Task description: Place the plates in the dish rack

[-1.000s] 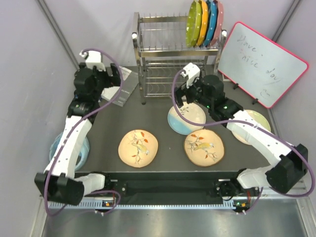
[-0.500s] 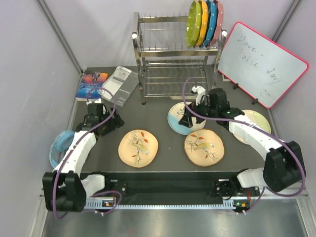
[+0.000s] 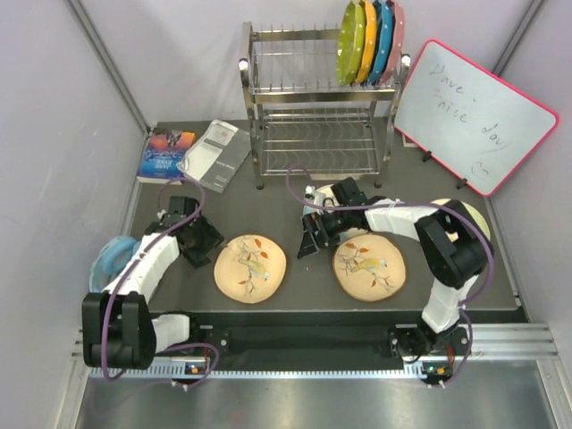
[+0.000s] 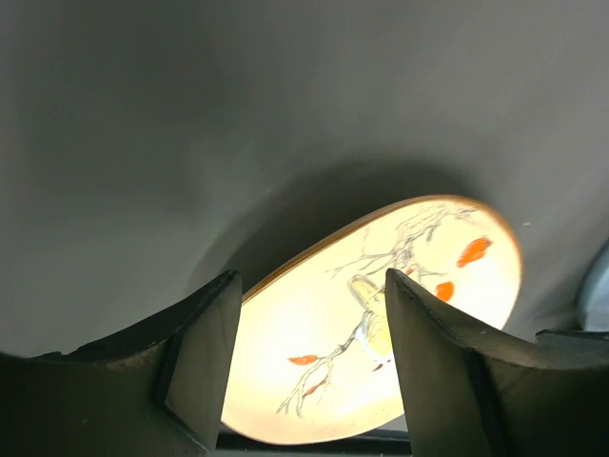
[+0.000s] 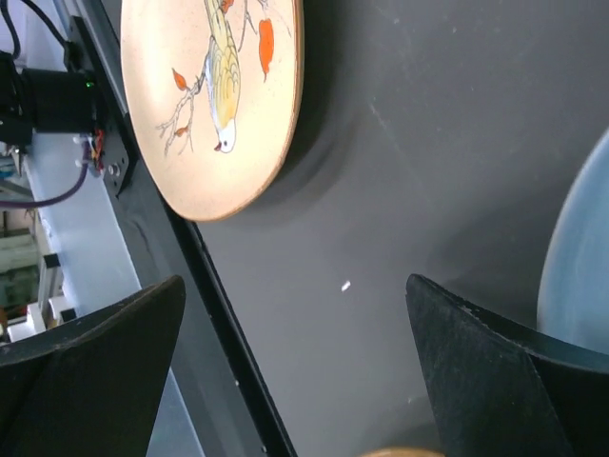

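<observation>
We see the left gripper (image 3: 207,241), jaws half open and empty, at 9 o'clock of the round tan bird-painted plate (image 3: 250,268); the right gripper (image 3: 310,243) has its jaws wide open and empty.

The top camera is looking down from above and behind the arm bases, taking in the whole dark grey bench (image 3: 268,201) out to the tall chrome wire rack (image 3: 313,134); the left wrist camera is sitting low and close, peering through the left claw (image 4: 309,324) at a round tan plate painted with a bird on a branch (image 4: 409,286), which the overhead view is sharing; the right wrist camera is tilted low over the bench, looking toward its near edge.
</observation>
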`<state>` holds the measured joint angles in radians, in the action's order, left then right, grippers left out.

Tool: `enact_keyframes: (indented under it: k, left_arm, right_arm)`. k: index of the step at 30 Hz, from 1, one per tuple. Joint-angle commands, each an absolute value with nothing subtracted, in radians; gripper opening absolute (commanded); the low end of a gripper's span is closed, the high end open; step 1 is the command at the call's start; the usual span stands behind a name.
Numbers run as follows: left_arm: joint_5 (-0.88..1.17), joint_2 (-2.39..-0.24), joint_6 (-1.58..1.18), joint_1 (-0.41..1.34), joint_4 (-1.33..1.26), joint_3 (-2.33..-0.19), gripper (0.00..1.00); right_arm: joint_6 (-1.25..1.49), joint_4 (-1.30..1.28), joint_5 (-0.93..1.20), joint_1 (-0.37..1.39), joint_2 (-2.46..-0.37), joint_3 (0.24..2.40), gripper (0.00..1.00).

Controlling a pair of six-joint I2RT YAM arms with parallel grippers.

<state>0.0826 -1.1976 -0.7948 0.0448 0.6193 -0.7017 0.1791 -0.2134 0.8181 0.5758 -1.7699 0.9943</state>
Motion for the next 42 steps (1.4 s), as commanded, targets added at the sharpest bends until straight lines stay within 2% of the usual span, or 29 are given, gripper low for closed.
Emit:
enact_keyframes:
  k: [1, 6, 8, 16, 18, 24, 31, 38, 42]
  left_arm:
    - [0.035, -1.177, -0.850, 0.077, 0.698, -0.693, 0.68]
    - [0.018, -1.175, -0.870, 0.101, 0.727, -0.655, 0.68]
    - [0.021, -1.175, -0.868, 0.101, 0.730, -0.632, 0.61]
    - [0.072, -1.203, -0.876, 0.101, 0.672, -0.554, 0.52]
    - [0.095, -1.213, -0.876, 0.101, 0.641, -0.540, 0.45]
    - [0.129, -1.224, -0.888, 0.101, 0.595, -0.523, 0.40]
    - [0.138, -1.244, -0.896, 0.109, 0.538, -0.517, 0.39]
    - [0.130, -1.241, -0.888, 0.112, 0.509, -0.517, 0.39]
    - [0.132, -1.236, -0.885, 0.112, 0.480, -0.512, 0.39]
  right_arm:
    - [0.247, -0.103, 0.877, 0.597, -1.824, 1.074, 1.00]
    - [0.340, -0.011, 0.859, 0.627, -1.904, 1.126, 1.00]
    - [0.397, 0.038, 0.861, 0.640, -1.939, 1.144, 1.00]
    - [0.405, -0.026, 0.816, 0.696, -1.988, 1.181, 1.00]
    - [0.417, -0.026, 0.822, 0.704, -1.997, 1.167, 0.98]
    - [0.439, -0.026, 0.854, 0.719, -2.037, 1.177, 0.96]
    - [0.590, 0.165, 0.907, 0.738, -2.085, 1.196, 0.85]
    - [0.615, 0.199, 0.923, 0.761, -2.099, 1.221, 0.67]
    - [0.609, 0.199, 0.940, 0.762, -2.095, 1.215, 0.64]
